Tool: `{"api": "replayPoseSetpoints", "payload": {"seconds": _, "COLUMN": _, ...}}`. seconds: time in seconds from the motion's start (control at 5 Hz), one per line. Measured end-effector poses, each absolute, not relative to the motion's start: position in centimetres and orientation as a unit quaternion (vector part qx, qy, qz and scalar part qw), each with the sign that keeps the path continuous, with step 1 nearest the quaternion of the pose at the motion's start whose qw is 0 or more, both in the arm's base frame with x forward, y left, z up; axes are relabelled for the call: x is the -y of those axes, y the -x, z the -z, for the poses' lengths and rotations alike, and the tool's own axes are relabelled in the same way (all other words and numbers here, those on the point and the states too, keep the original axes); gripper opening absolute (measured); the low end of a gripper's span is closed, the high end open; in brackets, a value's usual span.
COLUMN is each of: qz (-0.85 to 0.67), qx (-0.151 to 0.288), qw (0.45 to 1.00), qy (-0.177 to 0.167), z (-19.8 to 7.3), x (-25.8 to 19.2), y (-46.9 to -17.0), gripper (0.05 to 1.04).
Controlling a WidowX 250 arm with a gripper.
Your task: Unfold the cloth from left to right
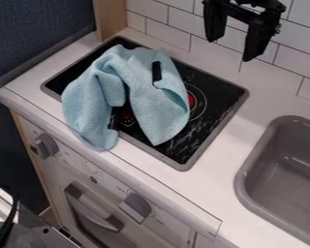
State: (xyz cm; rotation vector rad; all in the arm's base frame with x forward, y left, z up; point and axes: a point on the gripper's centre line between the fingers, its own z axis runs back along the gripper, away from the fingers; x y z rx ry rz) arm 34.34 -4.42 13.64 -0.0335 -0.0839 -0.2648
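Sink (248, 162) sits at the right, set into the counter (239, 128), its grey rim rounded and its walls sloping down to the floor of the basin; the right side is cut off by the view's edge. Oven (96, 237) is under the stove (216, 89), with a handle (93, 207) across its door; what it holds, I cannot tell.

Cloth (161, 109), light blue and rumpled, lies over the left and middle of the stove. Its near left end crosses the frame onto the counter, and folds bunch around its middle. A small black object lies on the cloth toward its far right side. Part of a red burner ring (192, 100) shows at its right edge.

Gripper (230, 49) hangs at the far right, fingers spread wide with nothing between them, to the right of the cloth and apart from it.

A wood post (110, 19) and a tiled wall (177, 24) stand along the far side. Two knobs, left (46, 145) and right (137, 206), stick out below the counter's near edge.
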Motion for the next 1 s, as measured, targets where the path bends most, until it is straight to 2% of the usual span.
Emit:
{"api": "replayPoseSetpoints", "payload": {"seconds": 0.2, "qz": 0.122, "qx": 0.025, "qw": 0.992, "qy": 0.016, "z": -12.5, "x": 4.3, "y": -33.9, "gripper": 1.005}}
{"api": "replayPoseSetpoints", "payload": {"seconds": 0.4, "qz": -0.003, "qx": 0.019, "qw": 1.000, "qy": -0.012, "z": -11.8, "x": 3.1, "y": -31.4, "gripper": 1.005}}
{"api": "replayPoseSetpoints", "payload": {"seconds": 0.6, "qz": -0.125, "qx": 0.036, "qw": 0.991, "qy": -0.042, "z": -12.8, "x": 1.7, "y": -29.2, "gripper": 1.005}}
{"api": "replayPoseSetpoints", "payload": {"seconds": 1.0, "qz": -0.353, "qx": -0.004, "qw": 0.933, "qy": -0.076, "z": -11.6, "x": -1.3, "y": -27.2, "gripper": 1.005}}
